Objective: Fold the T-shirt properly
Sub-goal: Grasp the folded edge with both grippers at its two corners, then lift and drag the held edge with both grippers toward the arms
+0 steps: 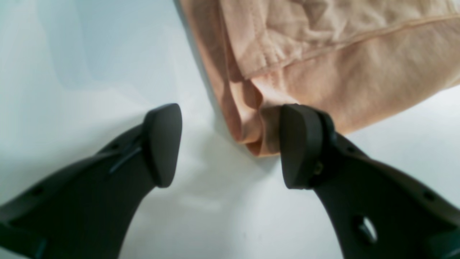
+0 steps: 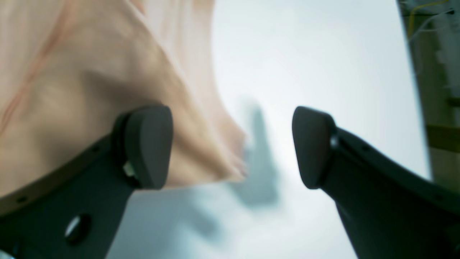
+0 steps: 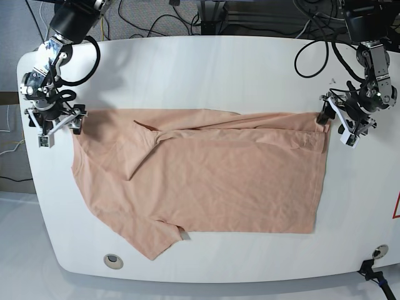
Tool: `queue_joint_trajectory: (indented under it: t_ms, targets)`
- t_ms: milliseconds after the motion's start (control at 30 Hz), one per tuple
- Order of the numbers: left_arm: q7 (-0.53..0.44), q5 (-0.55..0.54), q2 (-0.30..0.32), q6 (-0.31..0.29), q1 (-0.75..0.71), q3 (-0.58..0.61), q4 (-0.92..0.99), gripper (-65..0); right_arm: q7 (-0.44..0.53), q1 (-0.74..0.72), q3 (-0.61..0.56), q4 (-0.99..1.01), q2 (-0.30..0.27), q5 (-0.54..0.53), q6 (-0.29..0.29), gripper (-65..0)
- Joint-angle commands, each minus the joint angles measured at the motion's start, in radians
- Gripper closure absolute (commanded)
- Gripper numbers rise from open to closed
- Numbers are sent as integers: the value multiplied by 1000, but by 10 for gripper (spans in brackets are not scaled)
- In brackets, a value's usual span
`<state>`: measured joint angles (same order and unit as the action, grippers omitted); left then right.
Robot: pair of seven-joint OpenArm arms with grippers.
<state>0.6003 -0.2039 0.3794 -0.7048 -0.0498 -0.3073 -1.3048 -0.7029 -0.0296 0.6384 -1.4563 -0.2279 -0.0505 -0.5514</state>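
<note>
With the T-shirt (image 3: 206, 175) spread flat on the white table (image 3: 187, 69), both claws spread and holding nothing, the left gripper (image 1: 230, 145) should straddle its folded corner fully before closing, and the right gripper (image 2: 231, 147) likewise (its corner looks only partly between the jaws).

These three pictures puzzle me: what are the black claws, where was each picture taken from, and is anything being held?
It is a robot with two arms at a white table. One picture looks down from above; the other two come from cameras mounted on the wrists, looking out between each arm's claw. A peach T-shirt lies spread on the table, partly folded over along its far edge. The left gripper, on the overhead picture's right, sits at one corner of the shirt; the right gripper sits at the opposite far corner. Both claws stand open with cloth between or beside the fingers, so nothing is held.
</note>
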Motion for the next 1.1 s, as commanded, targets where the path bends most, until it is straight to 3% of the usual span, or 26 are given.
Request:
queue_joint_trajectory:
  t_ms: [0,167,533,633,867,900,1067]
  targets:
    - [36,40,16,7,0,-3,-3,-383,22,-13,22,-14,9,-35,-22,-499]
    - [36,40,16,7,0,-3,-8,-383,-22,12,51,-13,14,-88,-34,-499]
    - [36,39,16,7,5,-3,-8,-383,-22,36,64,35,14,-93,-37,-492]
    - [36,39,16,7,5,-3,-9,-383,-22,35,62,35,14,-93,-37,-402]
    - [36,39,16,7,5,-3,-9,-377,-24,32,57,35,35,-93,-37,-44]
    - [36,39,16,7,3,-3,-9,-356,-24,32,57,32,40,-91,-37,-3]
    - [37,39,16,7,-2,-5,-9,-121,-27,36,53,33,52,-91,-37,0]
